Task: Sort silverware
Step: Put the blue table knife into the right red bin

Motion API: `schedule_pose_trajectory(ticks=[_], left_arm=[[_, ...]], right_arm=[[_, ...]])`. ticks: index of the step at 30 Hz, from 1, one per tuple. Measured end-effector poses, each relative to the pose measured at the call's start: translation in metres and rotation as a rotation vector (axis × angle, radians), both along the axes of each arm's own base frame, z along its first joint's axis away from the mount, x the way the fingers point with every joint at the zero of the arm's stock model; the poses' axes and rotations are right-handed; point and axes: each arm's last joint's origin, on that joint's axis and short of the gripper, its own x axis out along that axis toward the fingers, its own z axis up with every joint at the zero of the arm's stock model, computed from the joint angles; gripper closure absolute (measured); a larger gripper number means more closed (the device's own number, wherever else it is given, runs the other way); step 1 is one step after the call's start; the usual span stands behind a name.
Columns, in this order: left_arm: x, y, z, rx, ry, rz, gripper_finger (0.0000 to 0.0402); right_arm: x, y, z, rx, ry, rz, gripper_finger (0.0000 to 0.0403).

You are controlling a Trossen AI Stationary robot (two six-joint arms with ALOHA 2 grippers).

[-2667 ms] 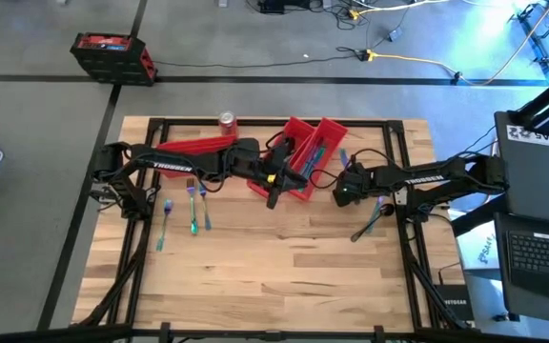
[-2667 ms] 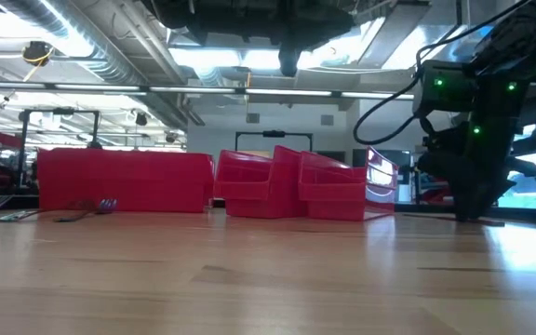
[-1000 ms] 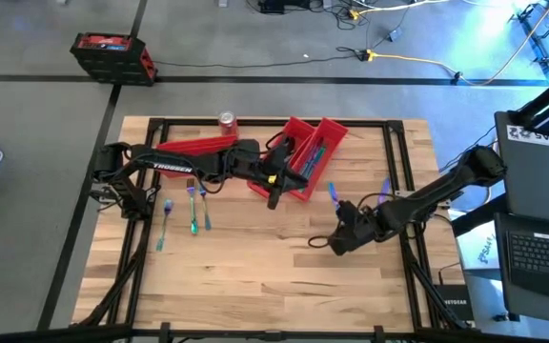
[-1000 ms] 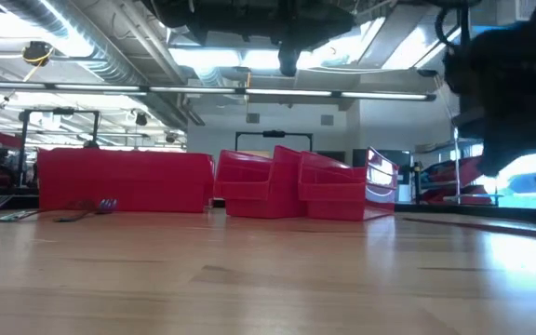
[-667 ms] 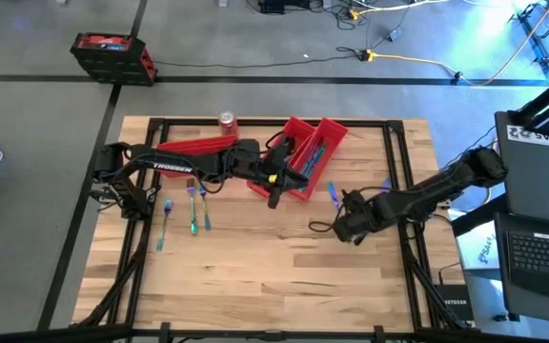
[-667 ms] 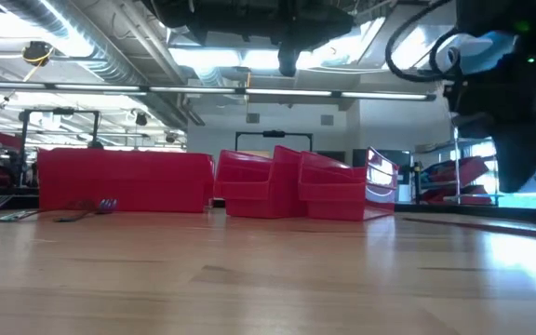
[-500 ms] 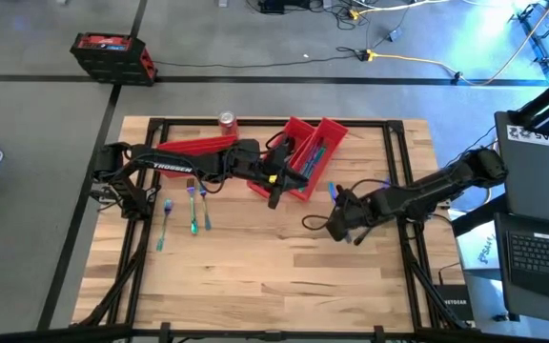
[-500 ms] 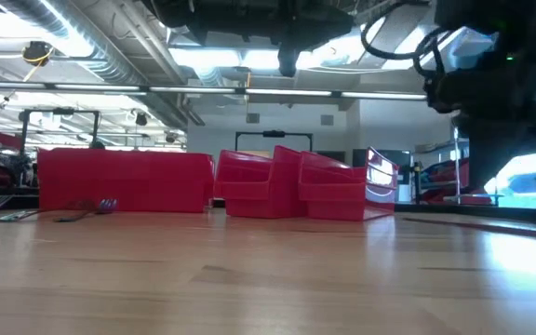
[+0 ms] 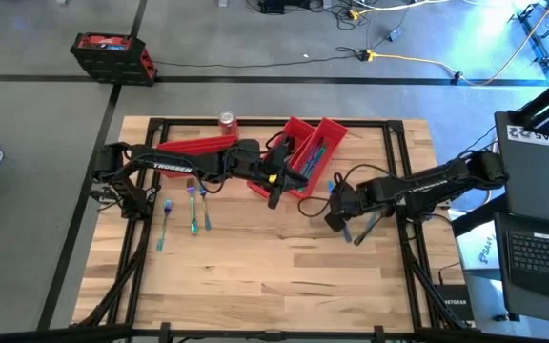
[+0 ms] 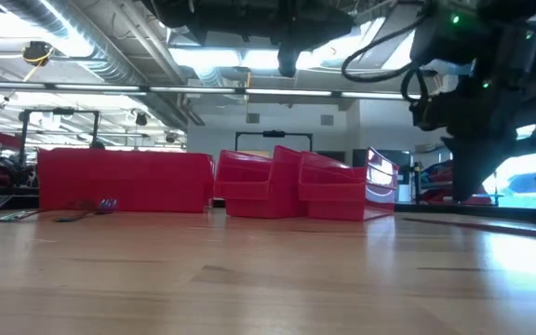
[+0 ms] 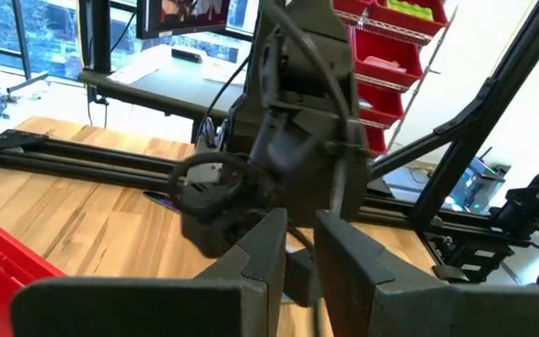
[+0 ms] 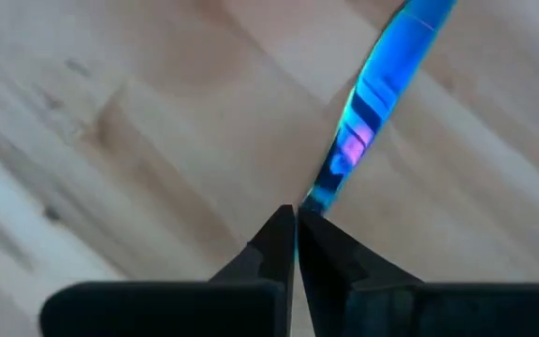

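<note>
Several iridescent silverware pieces [image 9: 192, 211] lie flat on the left of the table, and more lie in a red bin [image 9: 315, 152]. My right gripper is at a blue knife [image 12: 374, 117]. That gripper [image 9: 335, 215] is shut and points steeply down. My left gripper [image 11: 299, 248] hangs level and high over the bins [image 9: 276, 183], nearly shut and empty. My left gripper has nothing between its two fingers. The fingers lie level and point toward the table's right side. My right gripper's shut tips are at the knife's near end [image 12: 318, 198]; I cannot tell whether they touch it.
Three long red bins [image 9: 284, 157] stand at the far middle, two of them angled together, with a red soda can [image 9: 226, 121] behind them. A dark piece [image 9: 362, 229] lies to the near right of my right gripper. Bare wood stretches across the table's near half.
My right gripper has swung toward the near edge and a little to the left, rising slightly, and is now at the blue knife. The silverware on the left has kept its place.
</note>
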Motion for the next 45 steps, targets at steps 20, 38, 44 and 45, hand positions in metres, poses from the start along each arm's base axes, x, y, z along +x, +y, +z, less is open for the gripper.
schedule_pose_trajectory(ticks=[20, 38, 44, 45], left_arm=[[0.0, 0.001, -0.004, 0.018, 0.038, 0.059, 0.0357], [0.0, 0.003, -0.004, 0.058, 0.036, 0.093, 0.0357], [0.0, 0.003, -0.004, 0.076, 0.036, 0.111, 0.0357], [0.0, 0.003, -0.004, 0.078, 0.037, 0.112, 0.0357]], right_arm=[[-0.007, -0.024, -0.023, -0.011, -0.045, 0.06, 0.0402], [-0.007, -0.024, -0.026, -0.019, -0.022, 0.057, 0.0402], [0.0, -0.022, -0.038, -0.024, 0.009, 0.059, 0.0402], [0.001, -0.021, -0.038, -0.025, 0.003, 0.065, 0.0402]])
